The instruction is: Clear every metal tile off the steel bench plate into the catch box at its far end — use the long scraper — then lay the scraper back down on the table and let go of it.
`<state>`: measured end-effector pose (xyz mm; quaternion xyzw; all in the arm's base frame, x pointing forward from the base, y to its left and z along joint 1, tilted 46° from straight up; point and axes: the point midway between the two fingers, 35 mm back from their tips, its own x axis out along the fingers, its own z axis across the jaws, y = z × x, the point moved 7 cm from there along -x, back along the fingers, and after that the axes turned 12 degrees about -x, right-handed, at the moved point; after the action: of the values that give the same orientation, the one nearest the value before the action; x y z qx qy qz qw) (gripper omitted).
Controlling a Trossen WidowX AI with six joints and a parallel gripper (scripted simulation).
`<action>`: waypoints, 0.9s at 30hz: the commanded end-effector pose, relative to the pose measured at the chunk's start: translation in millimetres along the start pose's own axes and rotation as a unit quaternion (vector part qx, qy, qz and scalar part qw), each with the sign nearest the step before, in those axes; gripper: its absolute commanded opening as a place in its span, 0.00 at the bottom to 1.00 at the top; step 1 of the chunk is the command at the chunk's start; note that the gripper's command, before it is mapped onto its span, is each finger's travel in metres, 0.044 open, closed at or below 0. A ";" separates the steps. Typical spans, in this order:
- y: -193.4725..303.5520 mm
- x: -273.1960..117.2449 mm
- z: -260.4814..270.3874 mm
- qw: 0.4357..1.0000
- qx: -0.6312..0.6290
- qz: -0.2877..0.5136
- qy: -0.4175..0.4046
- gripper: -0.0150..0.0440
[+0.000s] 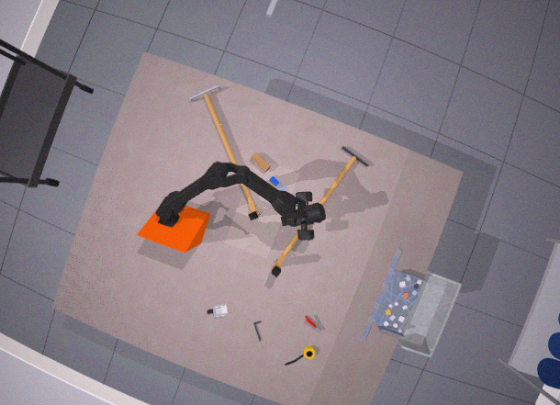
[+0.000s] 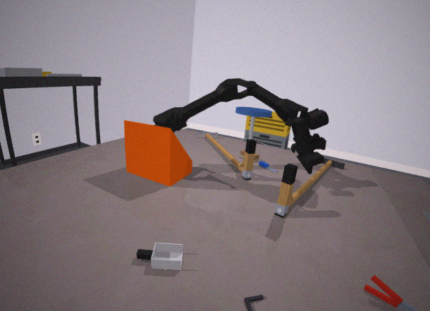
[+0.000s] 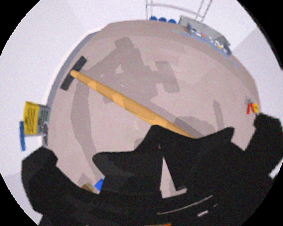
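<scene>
Mostly pale small pieces, a few coloured, lie loosely scattered.

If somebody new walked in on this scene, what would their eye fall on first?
Probably the bright orange block, with the black arm arching out from its top. Next would come the two long wooden-handled tools lying on the floor; the arm reaches over the one with the dark head.
</scene>
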<state>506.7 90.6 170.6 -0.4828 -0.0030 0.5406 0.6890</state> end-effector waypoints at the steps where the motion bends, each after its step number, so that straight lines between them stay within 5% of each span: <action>1: 3.8 6.0 2.8 1.000 0.002 -0.001 0.001 0.25; 27: 28.0 20.4 20.0 1.000 0.004 -0.003 -0.002 0.25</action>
<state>487.6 117.3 147.5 -0.4785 -0.0029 0.5418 0.6910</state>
